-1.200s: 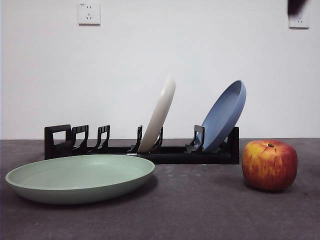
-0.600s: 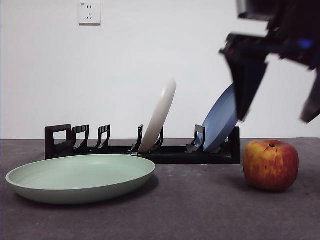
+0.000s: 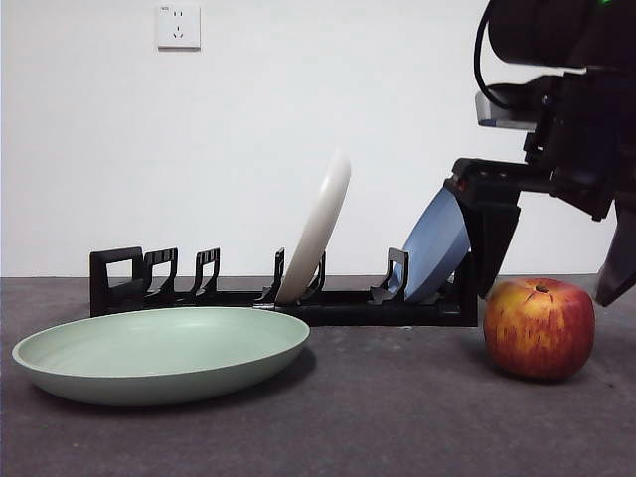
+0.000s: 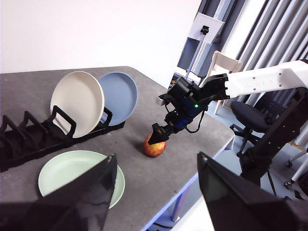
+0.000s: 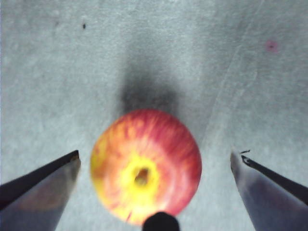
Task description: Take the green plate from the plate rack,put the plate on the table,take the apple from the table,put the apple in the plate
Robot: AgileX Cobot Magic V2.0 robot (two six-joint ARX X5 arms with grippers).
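Note:
The green plate (image 3: pixel 159 353) lies flat on the table (image 3: pixel 397 417), in front of the plate rack (image 3: pixel 119 273). At the right stands the red and yellow apple (image 3: pixel 539 328), upright with its stem dimple up. My right gripper (image 3: pixel 546 294) hangs open just above it, one jaw on each side and neither touching. The right wrist view looks straight down on the apple (image 5: pixel 146 166) between the jaws of the right gripper (image 5: pixel 153 159). My left gripper (image 4: pixel 156 156) is open and empty, held high and off to one side; from there I see the apple (image 4: pixel 154 147), the green plate (image 4: pixel 79 178) and the right gripper (image 4: pixel 158 137).
A cream-white plate (image 3: pixel 320 224) and a blue plate (image 3: pixel 437 243) lean in the rack's slots, the blue one just behind my right gripper's nearer jaw. The table's edge (image 4: pixel 211 154) runs close to the apple. A chair (image 4: pixel 250 113) stands beyond it.
My right arm has come down from the top right corner, and its open jaws now stand on either side of the apple. The plate, rack and apple have not moved.

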